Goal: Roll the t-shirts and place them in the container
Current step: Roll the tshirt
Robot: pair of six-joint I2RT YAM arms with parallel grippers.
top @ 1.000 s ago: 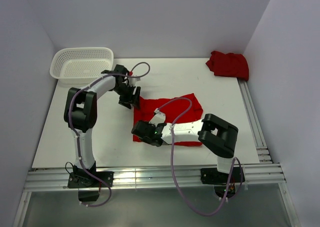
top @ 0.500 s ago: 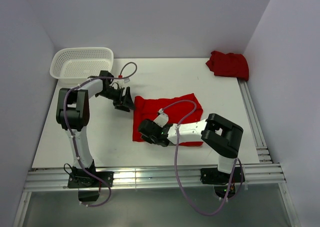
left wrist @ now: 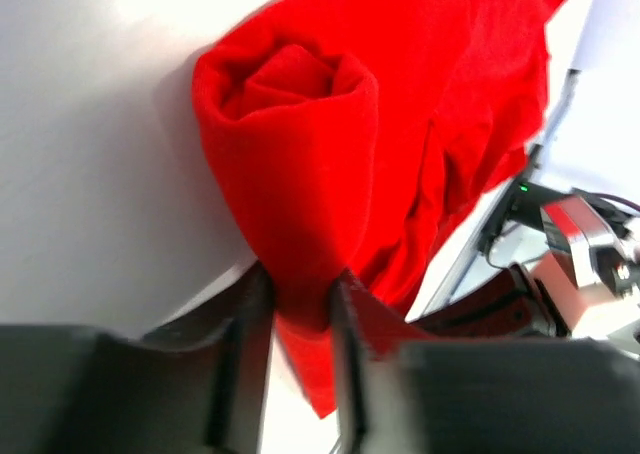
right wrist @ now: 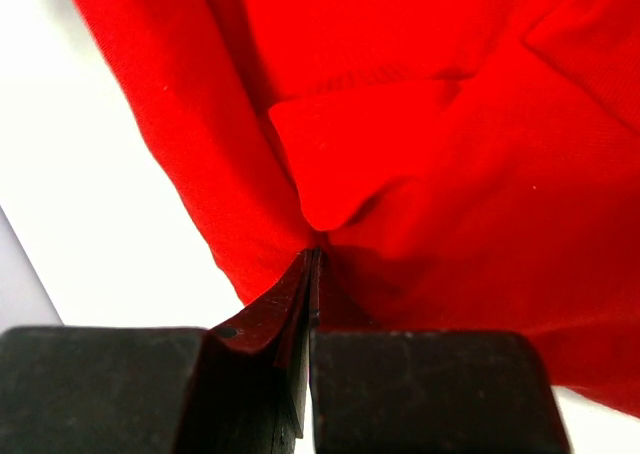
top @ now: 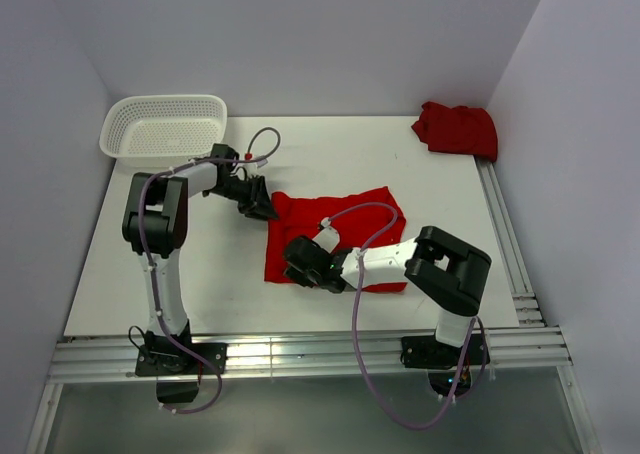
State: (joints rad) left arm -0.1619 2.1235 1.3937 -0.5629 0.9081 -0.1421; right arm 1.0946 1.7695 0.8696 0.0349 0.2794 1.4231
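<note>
One red t-shirt point(top: 350, 219) lies crumpled in the middle of the table, its left end bunched into a loose roll point(left wrist: 300, 124). My left gripper point(top: 264, 208) is at the shirt's far left corner. Its fingers point(left wrist: 298, 294) are shut on the rolled cloth. My right gripper point(top: 297, 257) lies low over the shirt's near left edge. Its jaws point(right wrist: 312, 256) are pressed together on a pinched fold of the red t-shirt point(right wrist: 420, 124). A second red t-shirt point(top: 457, 129) sits in a heap at the far right corner.
A white mesh basket point(top: 160, 100) stands at the far left corner, behind the left arm. Metal rails point(top: 505, 234) run along the table's right edge and its near edge. Grey walls close in both sides and the back.
My left gripper has moved right onto the shirt's far left corner and closed on the cloth. My right gripper has slid a little right along the near edge, staying shut.
</note>
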